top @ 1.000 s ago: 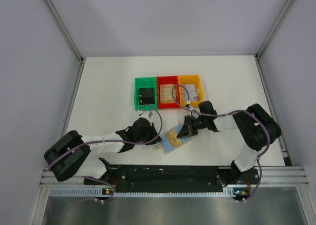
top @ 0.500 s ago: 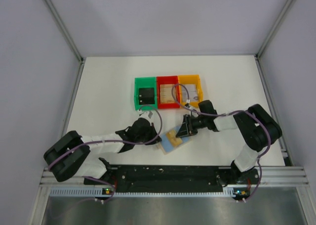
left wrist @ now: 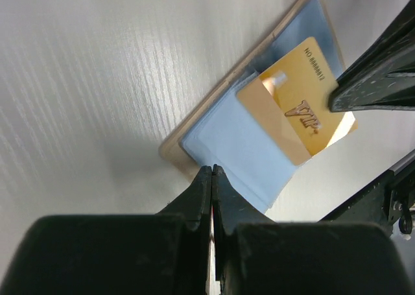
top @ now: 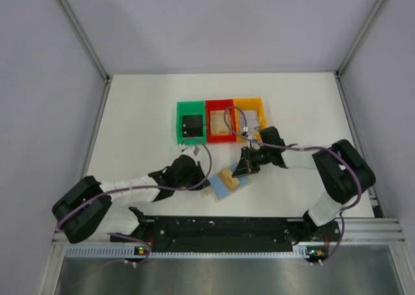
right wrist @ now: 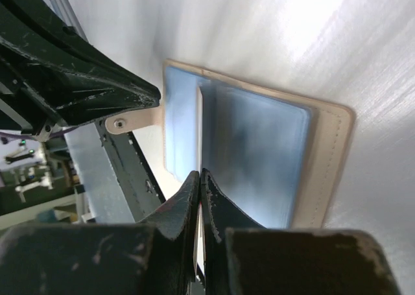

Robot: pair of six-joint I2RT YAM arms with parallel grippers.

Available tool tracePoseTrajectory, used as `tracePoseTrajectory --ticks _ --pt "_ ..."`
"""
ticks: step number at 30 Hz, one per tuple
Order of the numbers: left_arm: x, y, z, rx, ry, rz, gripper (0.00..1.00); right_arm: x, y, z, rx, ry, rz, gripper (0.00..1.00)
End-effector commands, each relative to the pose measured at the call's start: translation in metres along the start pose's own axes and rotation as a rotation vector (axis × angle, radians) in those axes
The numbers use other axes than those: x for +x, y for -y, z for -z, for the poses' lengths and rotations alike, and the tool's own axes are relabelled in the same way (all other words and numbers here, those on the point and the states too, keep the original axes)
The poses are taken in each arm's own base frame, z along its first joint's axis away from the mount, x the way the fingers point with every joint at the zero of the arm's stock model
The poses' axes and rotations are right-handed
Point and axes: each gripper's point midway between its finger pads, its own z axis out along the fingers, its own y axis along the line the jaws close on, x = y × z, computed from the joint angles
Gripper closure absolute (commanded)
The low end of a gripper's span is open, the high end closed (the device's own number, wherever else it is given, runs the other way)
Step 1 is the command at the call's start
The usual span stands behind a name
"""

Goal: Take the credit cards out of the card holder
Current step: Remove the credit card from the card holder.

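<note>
The card holder [top: 222, 190] lies open on the white table, tan rim and light blue inside [left wrist: 240, 146]. A gold card [top: 227, 177] sticks partly out of its pocket [left wrist: 292, 104]. My right gripper [top: 240, 171] is shut on the card's far edge; in the right wrist view [right wrist: 199, 174] the card runs edge-on between the fingers, above the holder [right wrist: 259, 146]. My left gripper [top: 207, 181] is shut, with its tips [left wrist: 212, 170] pressed on the holder's near left edge. The right fingers [left wrist: 376, 81] show at the card's end in the left wrist view.
Three small bins stand in a row behind the holder: green [top: 192, 122] with a black card, red [top: 220, 121] with a tan card, orange [top: 249, 117] with a pale card. The black rail [top: 220, 227] runs along the near edge.
My right gripper has drawn back slightly toward the bins with the gold card, and its elbow has swung right. The left gripper has stayed on the holder.
</note>
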Motion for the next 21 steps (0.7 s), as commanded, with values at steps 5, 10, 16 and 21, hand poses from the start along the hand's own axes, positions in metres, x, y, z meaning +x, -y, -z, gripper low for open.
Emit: tracePoseTrajectory --ticks 5,10,16,21 --pt "-0.027 -0.002 0.018 -0.008 0.12 -0.075 1.0 -0.038 -0.024 0.035 0.119 0.048 0.213 1.0" --pt "-0.05 0.011 0.039 0.026 0.22 -0.106 0.98 -0.047 -0.028 0.054 0.218 0.058 0.269 1.0" --pt "-0.08 0.021 0.078 0.01 0.331 -0.167 0.61 -0.072 -0.058 0.078 0.25 0.075 0.443 1.0" --pt "-0.117 0.023 0.127 -0.015 0.439 -0.167 0.32 -0.111 -0.088 0.092 0.27 0.049 0.635 1.0"
